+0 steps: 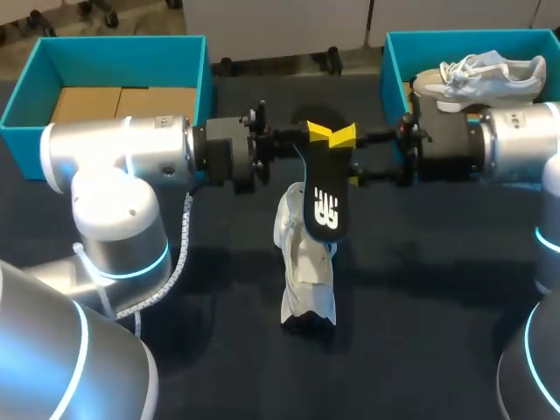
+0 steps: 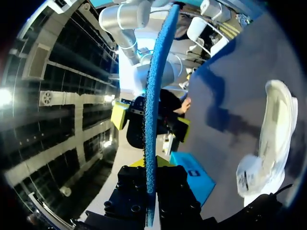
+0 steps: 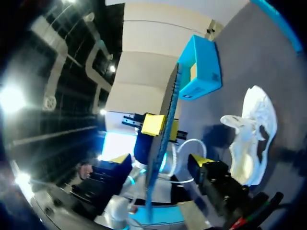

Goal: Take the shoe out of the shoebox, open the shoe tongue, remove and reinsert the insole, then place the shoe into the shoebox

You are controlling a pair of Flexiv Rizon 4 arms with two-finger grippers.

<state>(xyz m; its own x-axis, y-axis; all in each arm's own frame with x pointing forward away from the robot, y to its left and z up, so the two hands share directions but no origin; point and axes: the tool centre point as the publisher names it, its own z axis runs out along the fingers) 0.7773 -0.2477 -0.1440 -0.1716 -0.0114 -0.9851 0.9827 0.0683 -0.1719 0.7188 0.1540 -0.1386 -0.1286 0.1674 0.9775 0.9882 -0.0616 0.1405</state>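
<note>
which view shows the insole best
The head view: the insole shows its broad black face there, held above the shoe. Both wrist views catch it edge-on only: a thin blue strip in the left, a dark strip in the right.

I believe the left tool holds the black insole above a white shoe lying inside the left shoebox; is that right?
Not quite: the head view shows the white shoe lying on the table, outside the left shoebox. The left tool does hold the black insole above it.
</note>
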